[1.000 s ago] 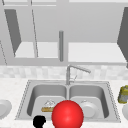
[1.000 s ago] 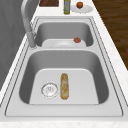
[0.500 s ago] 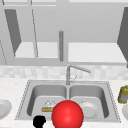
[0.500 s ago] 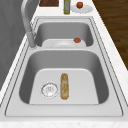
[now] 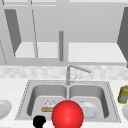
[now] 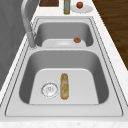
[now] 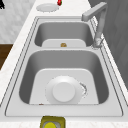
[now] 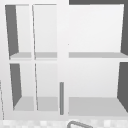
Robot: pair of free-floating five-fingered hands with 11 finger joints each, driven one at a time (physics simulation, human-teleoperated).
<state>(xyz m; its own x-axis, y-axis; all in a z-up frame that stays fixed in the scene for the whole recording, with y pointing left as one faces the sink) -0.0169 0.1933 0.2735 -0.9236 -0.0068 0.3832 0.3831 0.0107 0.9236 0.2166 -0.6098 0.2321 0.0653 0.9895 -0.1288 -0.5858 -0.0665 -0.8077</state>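
Observation:
A large red ball [image 5: 67, 115] stands low in the front view, covering the sink's front rim [image 5: 105, 120] between the two basins. Just left of the ball, at the front edge, is my left hand [image 5: 39, 121], a small black shape; the same hand [image 7: 2, 4] is at the far left corner in the right side view. It touches nothing that I can make out. A bread loaf [image 6: 64, 85] lies in the left basin beside the drain [image 6: 49, 89]. A white plate [image 7: 63, 91] lies in the right basin, with a small red thing [image 6: 77, 40] at its edge.
The faucet [image 5: 75, 71] rises behind the divider, spout turned right. On the right counter stand an olive bottle [image 5: 123, 94] and a plate [image 6: 81, 8] with a red fruit [image 6: 80, 5]. Another plate [image 5: 3, 108] sits on the left counter. Open cabinet shelves [image 8: 92, 105] hang above.

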